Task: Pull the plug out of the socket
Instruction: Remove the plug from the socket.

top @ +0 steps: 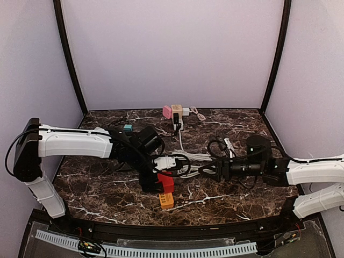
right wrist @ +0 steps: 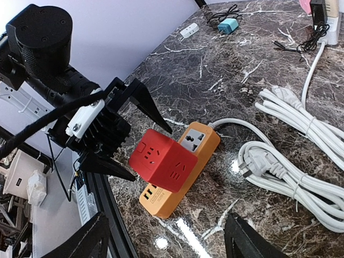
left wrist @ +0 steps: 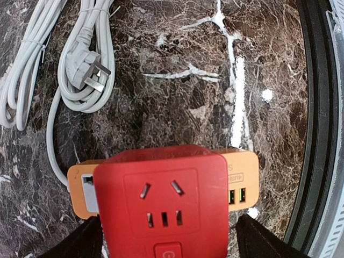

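A red cube plug [top: 166, 183] sits plugged into an orange power strip [top: 166, 201] at the front middle of the marble table. In the left wrist view the red cube [left wrist: 166, 204] covers most of the orange strip [left wrist: 244, 173]. My left gripper [left wrist: 167, 242] is open, with one finger [left wrist: 83, 243] on each side of the cube. The right wrist view shows the cube [right wrist: 161, 158], the strip [right wrist: 200, 144] and the left gripper [right wrist: 141, 151] straddling the cube's end. My right gripper [right wrist: 164, 239] is open and empty, a short way to the right of the strip.
Coiled white cables with a loose plug [top: 188, 157] lie between the arms, seen also in the left wrist view [left wrist: 86, 72] and the right wrist view [right wrist: 279, 166]. Pink [top: 167, 112] and beige [top: 177, 110] cubes and a teal item [top: 127, 128] stand at the back. A black rail [left wrist: 317, 134] edges the table front.
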Robot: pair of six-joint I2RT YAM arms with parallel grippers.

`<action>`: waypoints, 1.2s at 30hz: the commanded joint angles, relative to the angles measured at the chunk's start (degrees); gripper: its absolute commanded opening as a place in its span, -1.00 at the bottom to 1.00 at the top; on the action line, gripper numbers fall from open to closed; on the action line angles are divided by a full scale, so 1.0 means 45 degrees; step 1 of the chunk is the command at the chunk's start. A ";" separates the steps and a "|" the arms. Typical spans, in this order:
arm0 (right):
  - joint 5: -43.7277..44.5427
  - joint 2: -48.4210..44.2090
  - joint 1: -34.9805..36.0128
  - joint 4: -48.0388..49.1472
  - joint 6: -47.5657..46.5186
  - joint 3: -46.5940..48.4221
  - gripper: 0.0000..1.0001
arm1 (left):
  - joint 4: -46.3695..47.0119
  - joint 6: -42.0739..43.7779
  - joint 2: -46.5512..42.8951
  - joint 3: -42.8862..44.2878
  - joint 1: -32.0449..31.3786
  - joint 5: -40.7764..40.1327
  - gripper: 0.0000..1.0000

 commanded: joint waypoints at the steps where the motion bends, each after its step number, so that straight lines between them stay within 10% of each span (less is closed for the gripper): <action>1: 0.0488 -0.0367 0.0264 0.0894 -0.0083 -0.0746 0.46 | 0.0198 -0.0520 0.0219 0.0288 -0.0052 -0.0167 0.62; 16: 0.4635 0.2111 0.3818 0.3284 -0.0672 -0.1099 0.54 | 0.0956 -0.1649 0.0193 0.0312 -0.0046 -0.0299 -0.11; 36: 0.7579 0.6151 0.5564 0.5736 -0.1987 0.0034 0.54 | 0.1648 -0.3347 -0.0080 0.0438 0.0242 0.0063 -0.27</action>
